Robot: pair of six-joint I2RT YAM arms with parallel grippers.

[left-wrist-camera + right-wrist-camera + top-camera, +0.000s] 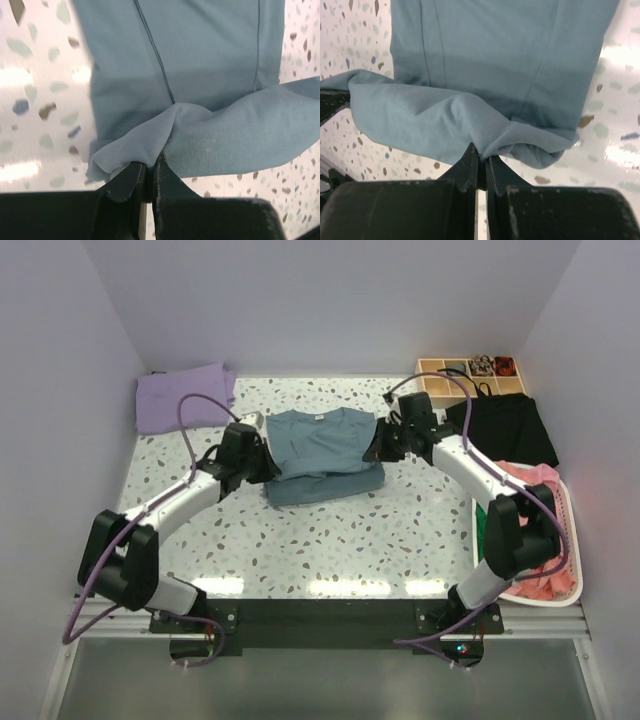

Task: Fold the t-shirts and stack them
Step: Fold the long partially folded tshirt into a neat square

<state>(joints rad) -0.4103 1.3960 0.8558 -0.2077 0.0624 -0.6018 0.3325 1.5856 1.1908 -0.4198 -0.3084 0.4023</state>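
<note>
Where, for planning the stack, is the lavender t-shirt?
Top view: the lavender t-shirt lies in the far-left corner of the table, beyond the left gripper, left of the slate-blue t-shirt.

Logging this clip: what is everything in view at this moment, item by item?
slate-blue t-shirt: one, dusty blue, partly folded at the table centre
lavender t-shirt: one, purple, far left corner
black garment: one, black, far right, just in front of the organiser
wooden organiser: one, light wood, far right corner, small items in some compartments
basket: one, white, right edge, near side
salmon-pink cloth: count unclear, pink, heaped in the basket
table: one, white with speckles
left gripper: one, black, shut on the blue shirt's left side
right gripper: one, black, shut on its right side
</note>
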